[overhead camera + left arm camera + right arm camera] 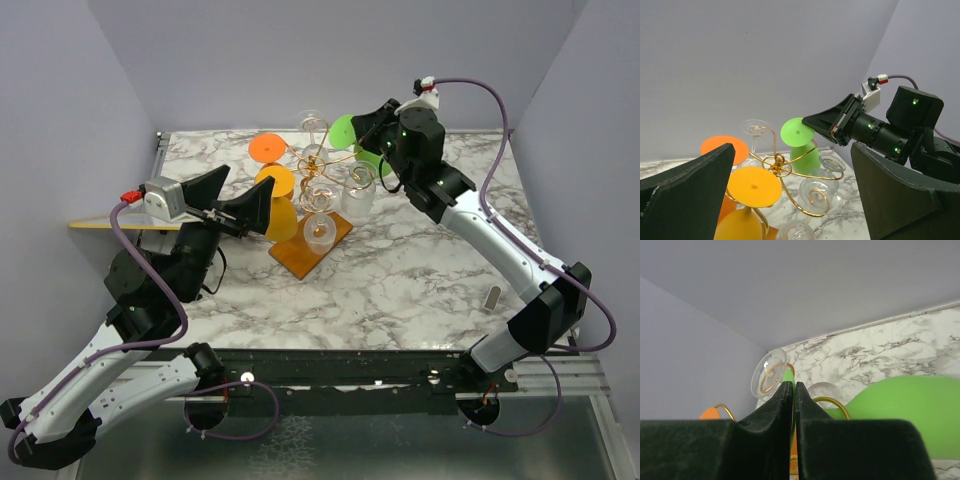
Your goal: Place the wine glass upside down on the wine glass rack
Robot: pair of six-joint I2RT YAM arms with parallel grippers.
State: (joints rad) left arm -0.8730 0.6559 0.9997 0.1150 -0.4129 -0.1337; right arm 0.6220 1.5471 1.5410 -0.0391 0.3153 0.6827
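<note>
The green wine glass [372,160] hangs upside down on the gold wire wine glass rack [318,160], at its far right arm. My right gripper [358,128] is shut on the edge of the glass's round green foot [796,131]. In the right wrist view a thin green sliver [788,376] shows between the closed pads, with the green bowl [905,415] to the right. My left gripper [240,195] stands wide open to the left of the rack with nothing between its fingers [700,185]. The rack's wooden base [296,257] rests on the marble table.
Other upturned glasses fill the rack: an orange one [268,148], a yellow one [281,218] and three clear ones [312,122] [358,195] [320,232]. A thin yellow board [100,224] juts out at the left wall. A small pale piece [492,296] lies near the right arm.
</note>
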